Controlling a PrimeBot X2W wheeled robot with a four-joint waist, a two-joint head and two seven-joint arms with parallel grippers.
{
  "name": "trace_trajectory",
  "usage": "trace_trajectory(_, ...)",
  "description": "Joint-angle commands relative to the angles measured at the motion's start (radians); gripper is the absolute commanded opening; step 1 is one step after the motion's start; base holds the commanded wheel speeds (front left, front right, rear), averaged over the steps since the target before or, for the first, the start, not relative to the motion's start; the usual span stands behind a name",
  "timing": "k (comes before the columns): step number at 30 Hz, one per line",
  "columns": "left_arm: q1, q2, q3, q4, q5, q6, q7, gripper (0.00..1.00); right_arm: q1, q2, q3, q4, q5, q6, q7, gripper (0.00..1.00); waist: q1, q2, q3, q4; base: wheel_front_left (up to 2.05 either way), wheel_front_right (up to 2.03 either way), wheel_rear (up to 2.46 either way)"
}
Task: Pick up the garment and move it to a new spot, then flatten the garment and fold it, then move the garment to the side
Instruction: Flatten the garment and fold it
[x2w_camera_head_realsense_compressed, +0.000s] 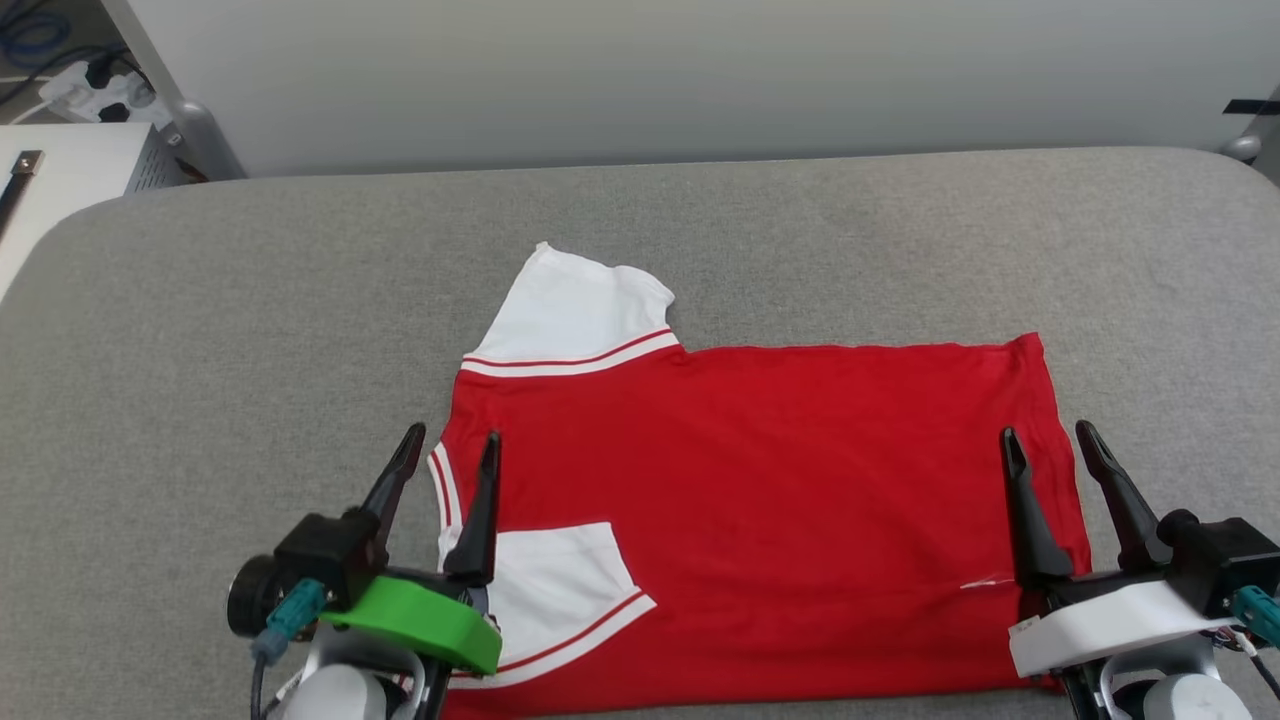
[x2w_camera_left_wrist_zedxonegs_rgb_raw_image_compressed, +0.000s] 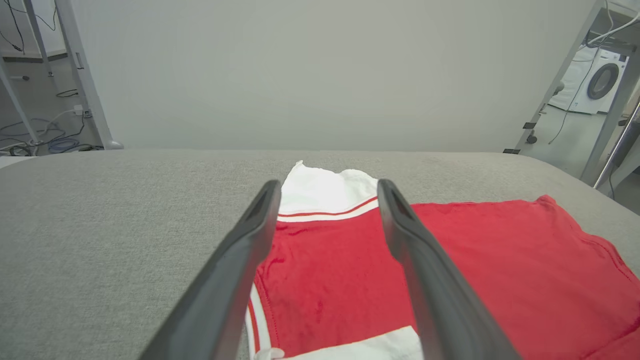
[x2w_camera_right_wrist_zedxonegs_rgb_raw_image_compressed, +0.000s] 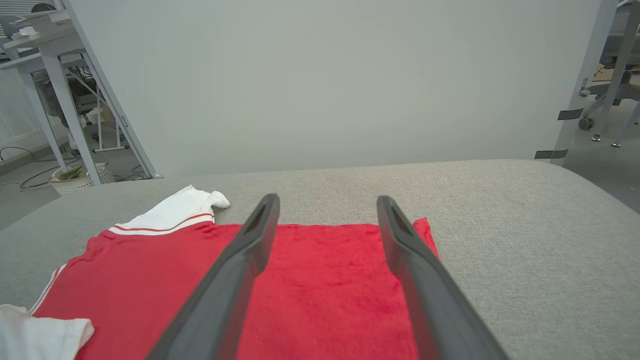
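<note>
The red garment (x2w_camera_head_realsense_compressed: 760, 500) lies flat on the grey table, back side up, collar end to the left and hem to the right. One white sleeve (x2w_camera_head_realsense_compressed: 575, 310) sticks out toward the far side; the other white sleeve (x2w_camera_head_realsense_compressed: 555, 580) is folded inward over the red body. My left gripper (x2w_camera_head_realsense_compressed: 450, 445) stands open over the collar edge, holding nothing. My right gripper (x2w_camera_head_realsense_compressed: 1048, 440) stands open over the hem edge, also holding nothing. The left wrist view has the garment (x2w_camera_left_wrist_zedxonegs_rgb_raw_image_compressed: 350, 270) between the fingers (x2w_camera_left_wrist_zedxonegs_rgb_raw_image_compressed: 240, 260); the right wrist view has the garment (x2w_camera_right_wrist_zedxonegs_rgb_raw_image_compressed: 320, 290) under the fingers (x2w_camera_right_wrist_zedxonegs_rgb_raw_image_compressed: 240, 270).
The grey padded table (x2w_camera_head_realsense_compressed: 250, 330) has wide bare room to the left, right and far side of the garment. A pale wall panel (x2w_camera_head_realsense_compressed: 700, 70) stands along the far edge. A white box (x2w_camera_head_realsense_compressed: 70, 160) and cables sit beyond the left corner.
</note>
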Motion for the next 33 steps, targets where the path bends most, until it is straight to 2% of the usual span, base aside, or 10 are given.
trace_trajectory(1, -0.053, 0.020, -0.009, 0.027, -0.004, -0.006, -0.006, 1.00, -0.021, 0.001, 0.003, -0.007, -0.005, -0.001, -0.005, 1.00, 0.0000, -0.0001, 0.034, -0.015, 0.00, 0.00, 0.00)
trace_trajectory(3, -0.120, 0.048, -0.038, 0.076, -0.021, -0.009, 0.017, 1.00, -0.031, 0.001, 0.005, -0.013, -0.009, -0.001, -0.002, 1.00, 0.0000, -0.0001, 0.057, -0.020, 0.00, 0.00, 0.00)
trace_trajectory(6, -0.251, 0.108, -0.114, 0.128, -0.051, -0.010, 0.125, 1.00, -0.048, 0.002, 0.014, -0.028, -0.010, -0.001, 0.002, 1.00, 0.0000, -0.0001, 0.101, -0.031, 0.00, 0.00, 0.00)
trace_trajectory(15, -0.717, 0.339, -0.358, 0.238, -0.323, -0.011, 0.624, 1.00, -0.134, 0.011, 0.064, -0.072, -0.010, -0.001, 0.006, 1.00, 0.0000, -0.0001, 0.255, -0.102, 0.00, 0.00, 0.00)
trace_trajectory(19, -0.889, 0.400, -0.422, 0.298, -0.434, -0.011, 0.809, 1.00, -0.168, 0.026, 0.081, -0.091, -0.011, -0.001, 0.006, 1.00, 0.0000, -0.0001, 0.319, -0.137, 0.00, 0.00, 0.00)
trace_trajectory(24, -1.038, 0.442, -0.466, 0.391, -0.519, -0.011, 0.955, 1.00, -0.205, 0.042, 0.118, -0.097, -0.003, -0.001, 0.001, 1.00, 0.0000, -0.0001, 0.379, -0.178, 0.00, 0.00, 0.00)
trace_trajectory(28, -1.135, 0.439, -0.479, 0.509, -0.531, -0.011, 1.022, 1.00, -0.228, 0.057, 0.128, -0.093, 0.015, -0.001, -0.008, 1.00, 0.0000, -0.0001, 0.429, -0.211, 0.00, 0.00, 0.00)
trace_trajectory(33, -1.170, 0.431, -0.500, 0.573, -0.532, -0.011, 1.033, 1.00, -0.233, 0.063, 0.130, -0.080, 0.015, -0.001, -0.013, 1.00, 0.0000, -0.0001, 0.450, -0.219, 0.00, 0.00, 0.00)
